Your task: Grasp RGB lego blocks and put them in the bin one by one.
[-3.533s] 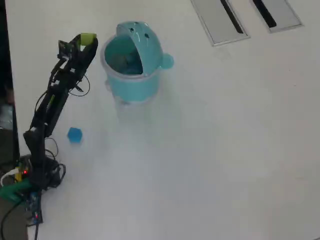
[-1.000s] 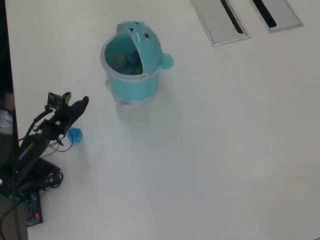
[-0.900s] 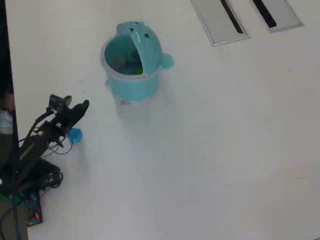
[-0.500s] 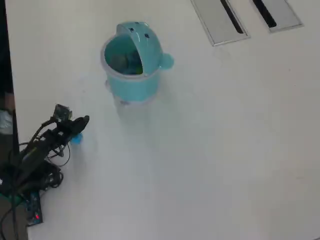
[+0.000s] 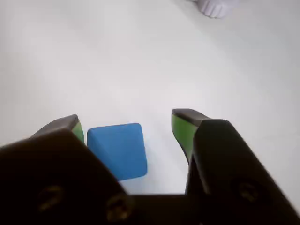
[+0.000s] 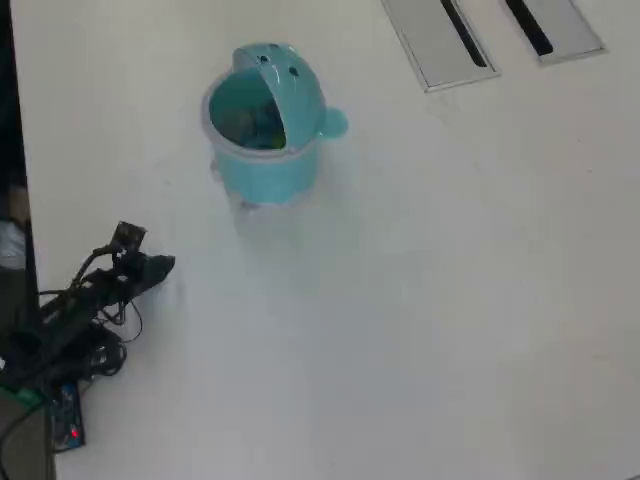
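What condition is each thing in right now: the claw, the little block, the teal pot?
gripper: open, lowered to the table, jaws either side of the blue block.
blue block: on the table, close to the left jaw, not gripped.
bin: upright, opening uncovered, something inside.

1. Blue lego block (image 5: pixel 117 150) — small cube, flat on the white bench (image 5: pixel 140 61), seen in the wrist view between the two green-tipped jaws of the pincer (image 5: pixel 130 125), nearer the left jaw; jaws spread, no contact visible. Hidden under the arm in the overhead view.
2. Bin (image 6: pixel 268 150) — round, teal, upright, lid with dark dots tipped back, knob on its right; well apart from the block. Contents unclear.
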You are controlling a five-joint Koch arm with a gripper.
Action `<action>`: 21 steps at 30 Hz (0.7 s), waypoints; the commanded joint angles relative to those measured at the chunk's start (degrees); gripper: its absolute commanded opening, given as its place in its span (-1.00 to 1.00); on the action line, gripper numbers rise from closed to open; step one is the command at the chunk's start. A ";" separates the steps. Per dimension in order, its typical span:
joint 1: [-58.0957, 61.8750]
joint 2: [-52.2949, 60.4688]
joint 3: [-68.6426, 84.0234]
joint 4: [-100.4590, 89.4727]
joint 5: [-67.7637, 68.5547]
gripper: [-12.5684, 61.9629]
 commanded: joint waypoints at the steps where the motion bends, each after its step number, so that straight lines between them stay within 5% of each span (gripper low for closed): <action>1: -1.23 4.48 -1.23 -0.18 0.09 0.29; 21: -1.58 4.57 3.34 -0.18 -0.18 0.27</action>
